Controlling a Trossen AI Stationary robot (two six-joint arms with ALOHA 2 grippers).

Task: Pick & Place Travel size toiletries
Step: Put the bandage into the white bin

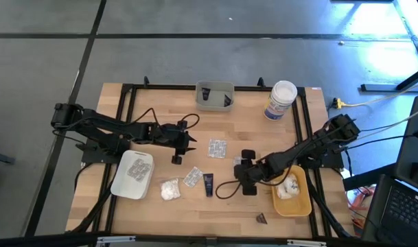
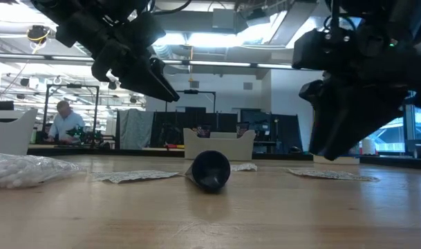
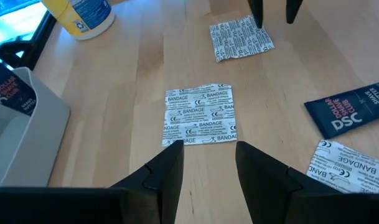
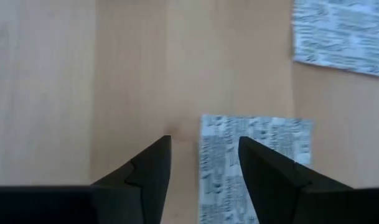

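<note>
Silvery bandage packets lie flat on the wooden table: one [image 3: 198, 115] just ahead of my left gripper [image 3: 208, 146], which hovers open over bare wood. Another packet [image 4: 254, 158] lies under my open right gripper [image 4: 205, 140], one finger over it and the other over bare wood. In the high view my left gripper [image 1: 191, 139] is left of centre and my right gripper [image 1: 241, 165] right of centre. A dark tube [image 1: 208, 184], a third packet [image 1: 193, 177], a white puffy bundle [image 1: 169, 190] and a dark cone [image 1: 261, 218] lie nearer the front edge. My right gripper points steeply down at the packet's edge [image 3: 251, 28]. Whether its fingertips [image 3: 257, 12] touch the packet, I cannot tell. The packet lies flat on the table.
A white tray [image 1: 119, 184] holding a packet sits at the front left. A yellow tray [image 1: 303, 204] with a white bundle sits at the front right. A grey tray [image 1: 215, 104] and a tall white jar [image 1: 282, 99] stand at the far edge. Black frame rails border the table.
</note>
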